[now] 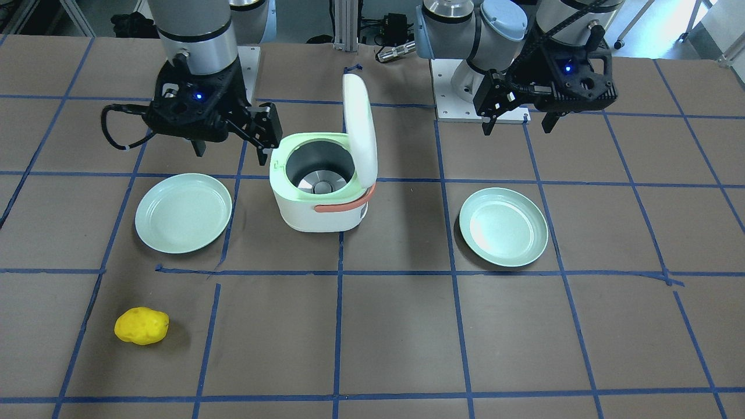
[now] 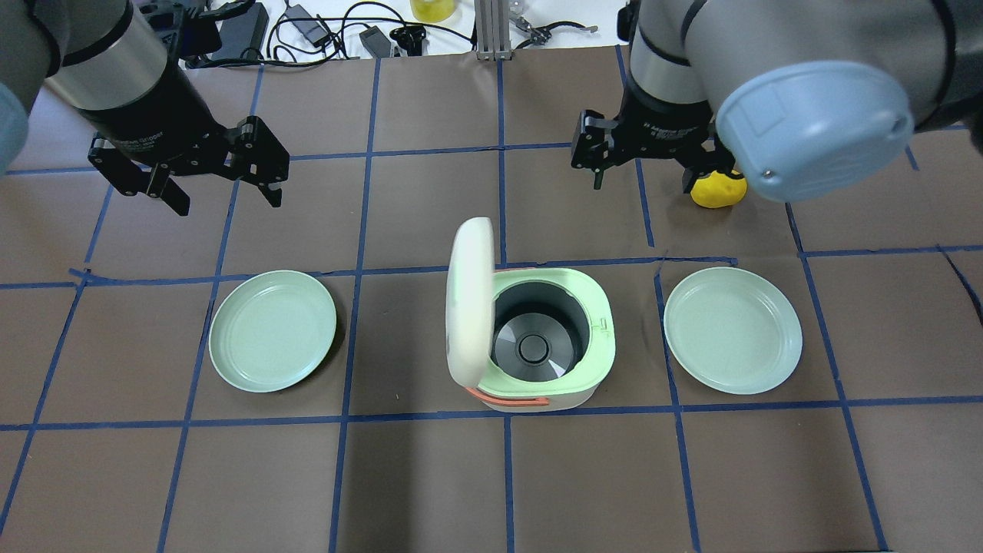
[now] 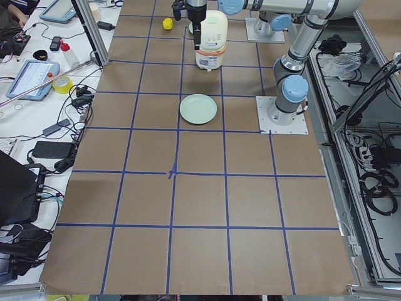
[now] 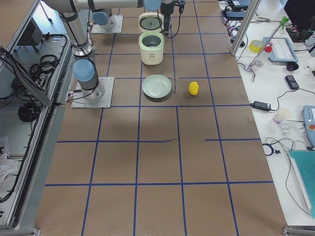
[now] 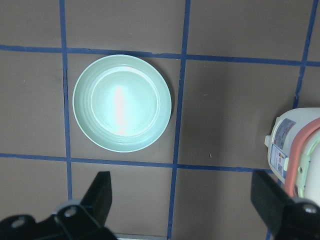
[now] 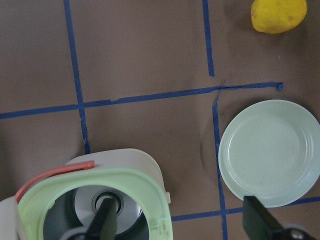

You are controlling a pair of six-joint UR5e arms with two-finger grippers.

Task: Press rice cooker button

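The rice cooker [image 2: 572, 388] sat mid-table between 2 pale green plates [image 2: 273, 330], its lid [image 2: 468, 307] already standing upright and the pot empty. This suggested the press was done and the arms were clear. The right gripper [image 2: 641, 180] hovered spread wide, above and just beside the cooker's right side. The left gripper [image 2: 226, 192] hung equally spread, well apart over the table. If a press remained, the right gripper would need its fingers brought together and lowered onto the button. The button was hard to make out: a small white tab [image 6: 167, 197] on the rim was possibly it. No control panel showed, and the right arm half hid the yellow potato-shaped toy [image 2: 718, 192].
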